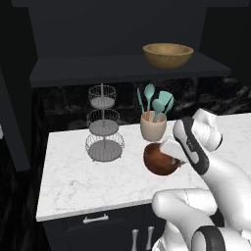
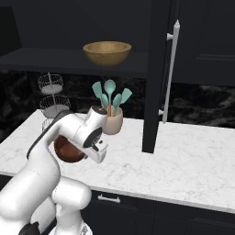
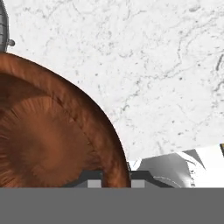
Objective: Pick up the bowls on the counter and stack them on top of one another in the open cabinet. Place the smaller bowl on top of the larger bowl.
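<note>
**One bowl shelved, one at the fingers**

Two bowls make up the job, and they are now in different places. The larger bowl [image 1: 167, 55], wide and light tan, sits upright on the shelf board of the open cabinet [image 1: 98, 66], toward its right end, above the beige cup of teal utensils [image 1: 153, 126]. The smaller bowl [image 1: 160, 160], glossy reddish-brown, is low over the white marble tabletop [image 1: 88, 181], just in front of that cup and to the right of the three-tier wire stand [image 1: 104, 130]. Whether it rests on the marble or is lifted just clear of it cannot be told.

The gripper [image 3: 114, 178] is at the bowl's right-hand rim as the left base view shows it. In the hand view the rim wall [image 3: 114, 148] runs down between the two dark tips at the bottom edge, one tip inside the bowl and one outside, so the fingers appear to be closed on the rim; actual contact cannot be confirmed, because so little of the tips is visible.

The bowl's body lies to the left of the fingers in the hand view, so its weight would hang off to one side of a rim grip. The goal lies up and back from here: the tan bowl is above and slightly right of the held one. The carry should rise clear of the utensil handles and the shelf edge before going in, and the small bowl should be centred over the large one.
</note>
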